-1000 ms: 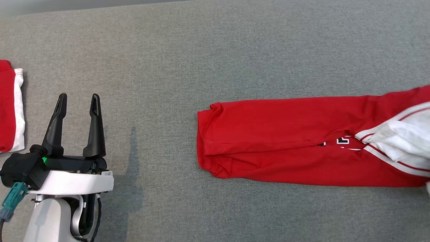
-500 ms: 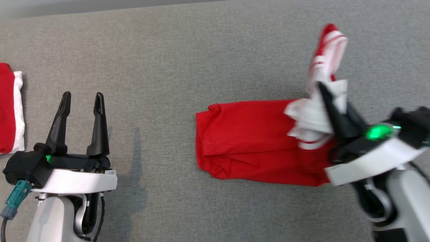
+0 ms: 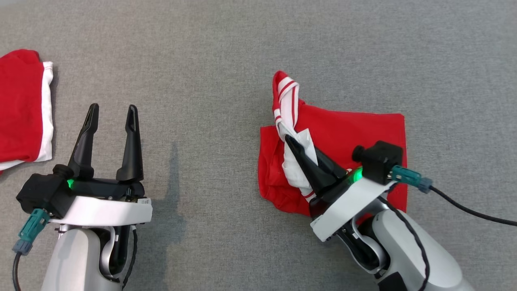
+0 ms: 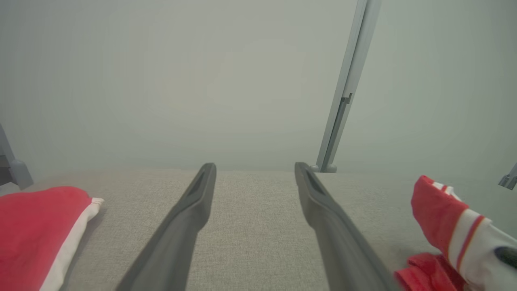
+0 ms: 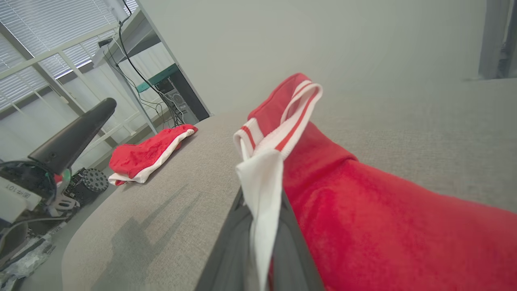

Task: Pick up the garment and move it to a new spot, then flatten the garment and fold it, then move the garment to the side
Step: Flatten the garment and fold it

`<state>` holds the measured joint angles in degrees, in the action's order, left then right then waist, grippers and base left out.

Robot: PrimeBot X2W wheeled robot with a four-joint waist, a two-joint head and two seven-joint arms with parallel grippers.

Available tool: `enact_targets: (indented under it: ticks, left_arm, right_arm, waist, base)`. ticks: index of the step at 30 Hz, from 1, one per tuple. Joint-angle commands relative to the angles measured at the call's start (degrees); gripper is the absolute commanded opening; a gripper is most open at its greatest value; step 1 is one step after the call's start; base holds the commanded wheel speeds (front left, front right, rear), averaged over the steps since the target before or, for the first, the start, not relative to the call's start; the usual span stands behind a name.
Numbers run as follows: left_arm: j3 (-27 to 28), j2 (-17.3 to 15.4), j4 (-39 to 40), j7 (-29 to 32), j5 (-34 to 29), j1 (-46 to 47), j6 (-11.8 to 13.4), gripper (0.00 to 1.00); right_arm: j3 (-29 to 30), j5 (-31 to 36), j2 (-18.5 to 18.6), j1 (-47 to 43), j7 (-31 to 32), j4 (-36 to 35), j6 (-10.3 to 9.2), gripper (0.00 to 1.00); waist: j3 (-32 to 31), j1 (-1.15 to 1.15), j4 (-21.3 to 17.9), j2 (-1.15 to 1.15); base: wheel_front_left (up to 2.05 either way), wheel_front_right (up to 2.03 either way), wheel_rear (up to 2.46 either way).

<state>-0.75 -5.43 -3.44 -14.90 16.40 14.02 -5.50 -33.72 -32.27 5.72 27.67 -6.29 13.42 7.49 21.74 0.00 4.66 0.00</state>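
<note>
The garment (image 3: 355, 133) is red with a white, red-striped end and lies doubled over on the grey cloth surface right of centre. My right gripper (image 3: 291, 142) is shut on that white striped end (image 5: 278, 117) and holds it raised over the garment's left edge; the white cloth runs down between the closed fingers (image 5: 226, 258). My left gripper (image 3: 112, 108) stands open at the lower left, well apart from the garment, with nothing between its fingers (image 4: 190, 214). In the left wrist view the lifted end (image 4: 448, 218) shows at the right edge.
A second red and white garment (image 3: 22, 109) lies folded at the far left, also seen in both wrist views (image 4: 36, 230) (image 5: 149, 153). A grey post (image 4: 343, 93) stands beyond the surface's far edge. Bare grey surface (image 3: 210, 121) separates the two grippers.
The right gripper came in from the right, carrying the striped end leftward over the red body and folding the long garment in half. The head camera shifted. The left gripper stayed open.
</note>
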Motion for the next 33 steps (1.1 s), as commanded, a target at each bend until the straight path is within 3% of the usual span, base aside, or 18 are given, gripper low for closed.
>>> enact_targets:
  ticks: [1, 4, 7, 14, 21, 26, 33]
  left_arm:
    - [0.2, 0.0, -0.2, -0.2, 0.0, 1.0, -0.3, 1.0]
    - [0.5, 0.1, -0.4, -0.2, -0.3, 1.2, -0.5, 1.0]
    - [0.7, 0.3, -0.7, -0.2, -0.5, 1.3, -0.6, 1.0]
    - [1.5, 0.3, -1.0, -0.2, -0.8, 1.5, -0.9, 1.0]
    - [2.2, 0.1, -1.4, -0.2, -1.5, 0.9, -1.0, 1.0]
    - [2.8, 0.0, -1.5, -0.2, -2.0, -0.1, -0.9, 1.0]
    - [3.5, -0.2, -1.3, -0.2, -2.9, -1.7, -0.1, 1.0]
  right_arm:
    - [-0.9, -0.4, -0.2, 0.9, -1.0, 2.4, 0.0, 0.0]
    - [-2.3, -1.3, -0.7, 1.5, -1.3, 5.5, 0.0, 0.0]
    - [-4.1, -3.0, -1.0, 1.9, -1.5, 6.7, 0.0, 0.98]
    - [-3.8, -10.6, 0.3, 0.6, -4.8, 2.1, 0.0, 1.0]
    - [3.5, -15.1, 5.7, -1.2, -8.0, -2.1, 0.0, 1.0]
    - [13.7, -10.9, 8.3, -3.7, -9.0, -3.7, 0.0, 1.0]
    - [30.0, 5.5, 8.8, -9.6, -9.1, -7.5, 0.0, 1.0]
  waist:
    - [0.4, 0.0, 0.3, 0.0]
    - [0.6, 0.0, 0.2, 0.0]
    - [0.4, 0.0, -0.2, 0.0]
    - [-0.1, 0.0, -1.2, 0.0]
    - [-1.3, 0.0, -2.3, 0.0]
    - [-2.7, 0.0, -2.9, 0.0]
    - [-4.5, 0.0, -3.6, 0.0]
  base:
    - [0.0, 0.0, 0.0]
    - [0.0, 0.0, 0.0]
    - [0.0, 0.0, 0.0]
    - [0.0, 0.0, 0.0]
    - [0.0, 0.0, 0.0]
    - [0.0, 0.0, 0.0]
    - [0.0, 0.0, 0.0]
